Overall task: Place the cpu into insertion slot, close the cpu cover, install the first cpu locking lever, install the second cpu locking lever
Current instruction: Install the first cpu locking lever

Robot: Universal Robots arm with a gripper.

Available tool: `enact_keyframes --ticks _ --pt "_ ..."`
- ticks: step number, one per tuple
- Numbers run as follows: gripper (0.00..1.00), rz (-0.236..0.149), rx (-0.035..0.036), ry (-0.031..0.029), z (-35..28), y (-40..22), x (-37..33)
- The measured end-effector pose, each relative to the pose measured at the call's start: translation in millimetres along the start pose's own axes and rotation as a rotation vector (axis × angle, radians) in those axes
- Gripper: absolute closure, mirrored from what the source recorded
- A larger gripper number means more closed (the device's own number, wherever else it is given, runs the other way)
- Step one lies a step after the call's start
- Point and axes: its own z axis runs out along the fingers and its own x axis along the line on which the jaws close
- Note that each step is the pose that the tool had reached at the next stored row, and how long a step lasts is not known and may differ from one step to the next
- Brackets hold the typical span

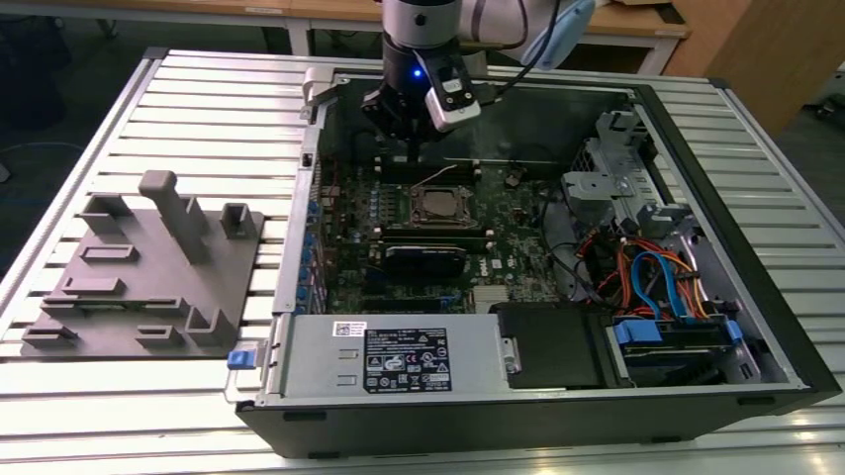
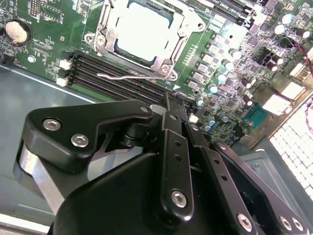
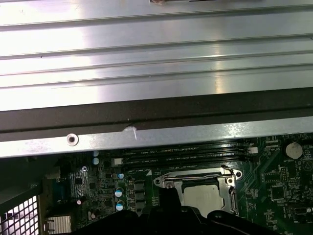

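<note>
One cpu (image 2: 144, 29) under one closed cpu cover (image 2: 104, 27), one locking lever (image 2: 127, 76) alongside

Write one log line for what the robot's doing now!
cpu: seated, cpu cover down over it | wire lever: alongside cover, latch unclear | end effector: hovering beside cover

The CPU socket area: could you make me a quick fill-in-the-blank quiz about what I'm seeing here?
1. The cpu sits in the insertion slot on the green ____.
2. The silver cpu cover is ____ over it, framing its pale top.
3. The gripper hangs inside the open computer ____.
4. A grey fixture plate lies to the exterior view's ____ of it.
Missing words: motherboard; closed; case; left.
</note>
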Motion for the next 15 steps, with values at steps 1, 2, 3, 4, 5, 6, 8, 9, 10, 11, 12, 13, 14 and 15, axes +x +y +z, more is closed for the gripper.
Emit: enact_keyframes --ticks 1,2,3,4,5,6,8,9,10,11,12,13,14,15 --pt "0.89 0.000 -0.0013 0.0000 0.0 -0.3 -0.1" --pt "0.89 0.000 -0.0134 0.0012 0.1 -1.0 -0.3" --pt "0.89 0.001 -0.0292 0.0030 0.3 -1.9 -0.2" --pt "0.89 0.001 -0.0357 0.0036 0.6 -2.3 -0.2" --pt "0.89 0.001 -0.0357 0.0035 0.6 -2.3 -0.2" --pt "0.89 0.002 -0.0357 0.0036 0.7 -2.3 -0.2" --pt "0.89 0.003 -0.0358 0.0035 0.8 -2.3 -0.2" --pt "0.89 0.004 -0.0358 0.0033 1.0 -2.3 -0.5" --pt "0.89 0.005 -0.0359 0.0032 1.4 -2.2 -0.9" --pt "0.89 0.005 -0.0361 0.0031 2.1 -2.2 -1.4" --pt "0.89 0.006 -0.0372 0.0032 2.7 -2.5 -2.0" --pt "0.89 0.006 -0.0384 0.0036 3.2 -3.2 -2.5" --pt "0.89 0.006 -0.0396 0.0036 3.7 -4.4 -2.7" --pt "0.89 0.006 -0.0400 0.0036 4.1 -5.7 -2.9"
